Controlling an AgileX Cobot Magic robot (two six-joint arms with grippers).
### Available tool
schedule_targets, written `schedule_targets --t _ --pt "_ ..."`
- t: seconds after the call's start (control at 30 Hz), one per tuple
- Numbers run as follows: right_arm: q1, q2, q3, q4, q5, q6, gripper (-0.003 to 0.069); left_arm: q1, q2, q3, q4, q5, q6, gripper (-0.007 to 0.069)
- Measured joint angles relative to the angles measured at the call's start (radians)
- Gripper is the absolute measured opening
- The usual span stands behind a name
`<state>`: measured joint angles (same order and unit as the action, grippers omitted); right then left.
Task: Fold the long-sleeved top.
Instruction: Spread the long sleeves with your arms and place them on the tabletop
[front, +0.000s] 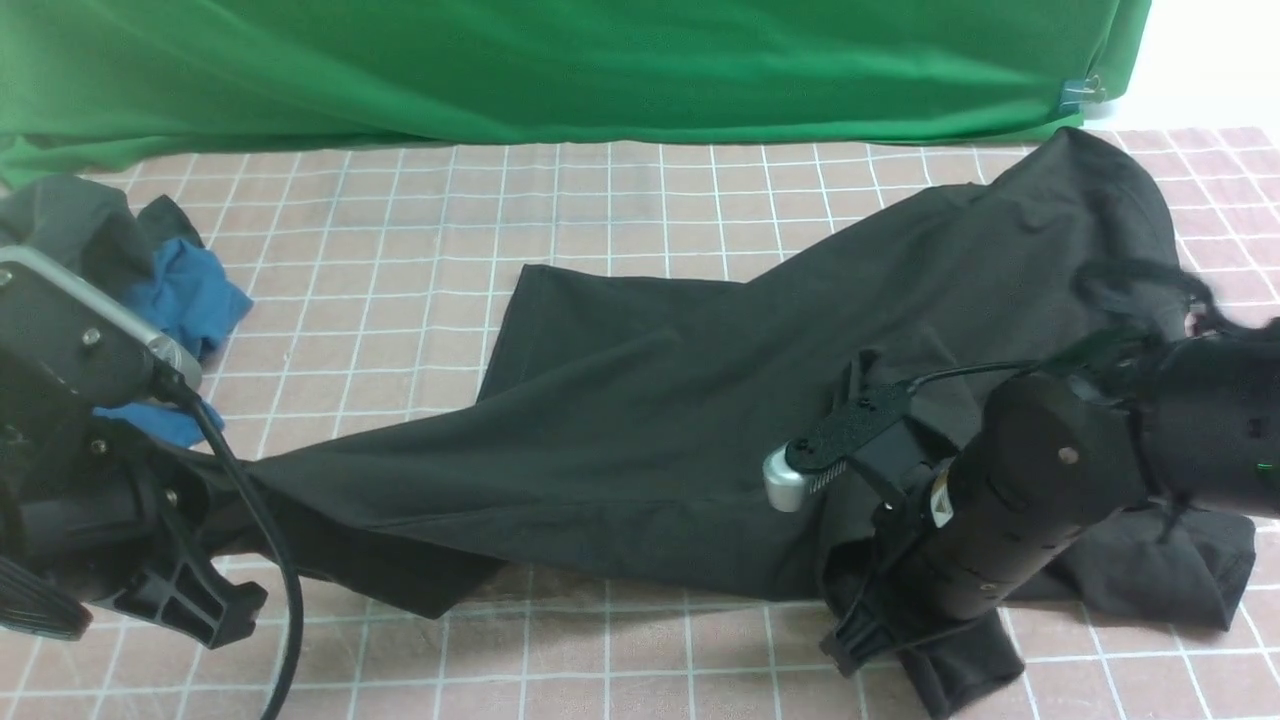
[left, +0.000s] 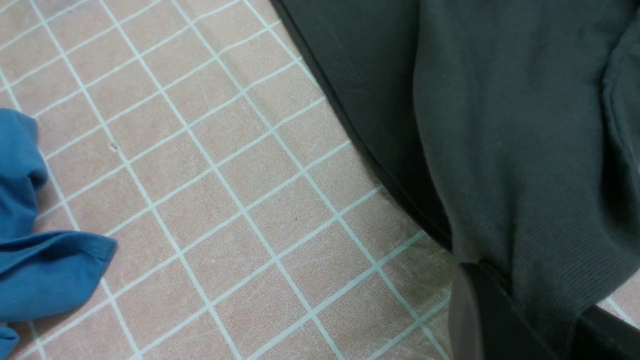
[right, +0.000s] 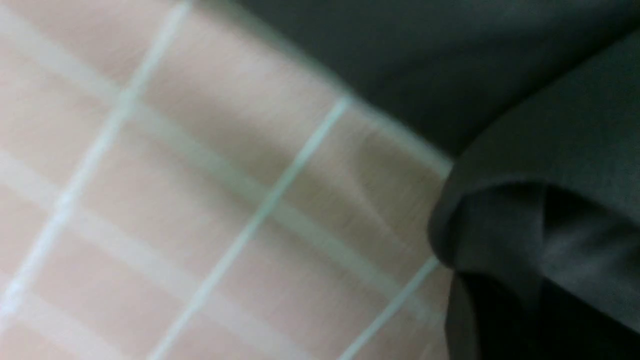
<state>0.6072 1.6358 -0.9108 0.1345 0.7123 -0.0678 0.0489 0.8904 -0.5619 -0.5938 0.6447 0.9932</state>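
The long-sleeved top is black and lies stretched across the checked tablecloth, from the near left to the far right. My left gripper is at the near left, shut on an edge of the top. In the left wrist view the cloth runs down between its fingers. My right gripper points down at the near right, over a bunched part of the top. The right wrist view is blurred. It shows a fold of cloth drawn in at a dark finger, and the jaws look shut on it.
A blue garment and a dark grey one lie heaped at the far left, beside my left arm. The blue garment also shows in the left wrist view. A green backdrop hangs along the table's far edge.
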Motion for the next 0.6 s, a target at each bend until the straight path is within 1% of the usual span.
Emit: schedule_targets --t 0.03,0.07,0.13,0.17,0.2,0.23,0.3,0.33,0.37,0.4,0.47,0.5,0.6 --pt "0.002 -0.009 -0.004 0.008 0.003 0.000 0.0086 0.000 0.000 0.000 0.000 0.000 0.000 0.0021" --pt "0.005 -0.083 -0.025 0.043 0.014 0.001 0.0086 0.000 0.000 0.000 -0.001 0.000 0.000 0.0021" --pt "0.005 -0.184 -0.064 0.085 -0.013 0.005 0.0086 0.000 0.000 0.000 -0.002 0.000 0.000 0.0021" --pt "0.005 -0.192 -0.067 0.088 -0.019 0.005 0.0086 0.000 0.000 0.000 -0.002 0.000 0.000 0.0021" --pt "0.004 -0.251 -0.092 0.104 -0.085 0.022 0.0086 0.000 0.000 0.000 -0.002 0.000 0.000 0.0021" --pt "0.004 -0.257 -0.094 0.105 -0.094 0.026 0.0086 0.000 0.000 0.000 -0.002 0.000 0.000 0.0021" --pt "0.004 -0.297 -0.115 0.119 -0.207 0.047 0.0086 0.000 0.000 0.000 -0.002 0.000 0.000 0.0021" --pt "0.004 -0.305 -0.120 0.128 -0.256 0.051 0.0086 0.000 0.000 0.000 -0.002 0.000 0.000 0.0021" --pt "0.004 -0.304 -0.123 0.153 -0.366 0.054 0.0086 0.000 0.000 0.000 -0.002 0.000 0.000 0.0021" --pt "0.004 -0.295 -0.124 0.163 -0.417 0.054 0.0086 0.000 0.000 0.000 -0.002 0.000 0.000 0.0021" --pt "0.004 -0.280 -0.130 0.175 -0.457 0.054 0.0086 0.000 0.000 0.000 -0.002 0.000 0.000 0.0021" --pt "0.004 -0.241 -0.148 0.182 -0.510 0.055 0.0086 0.000 0.000 0.000 -0.002 0.000 -0.001 0.0021" --pt "0.004 -0.173 -0.192 0.187 -0.550 0.055 0.0086 0.000 0.000 0.000 -0.002 0.000 0.000 0.0021"
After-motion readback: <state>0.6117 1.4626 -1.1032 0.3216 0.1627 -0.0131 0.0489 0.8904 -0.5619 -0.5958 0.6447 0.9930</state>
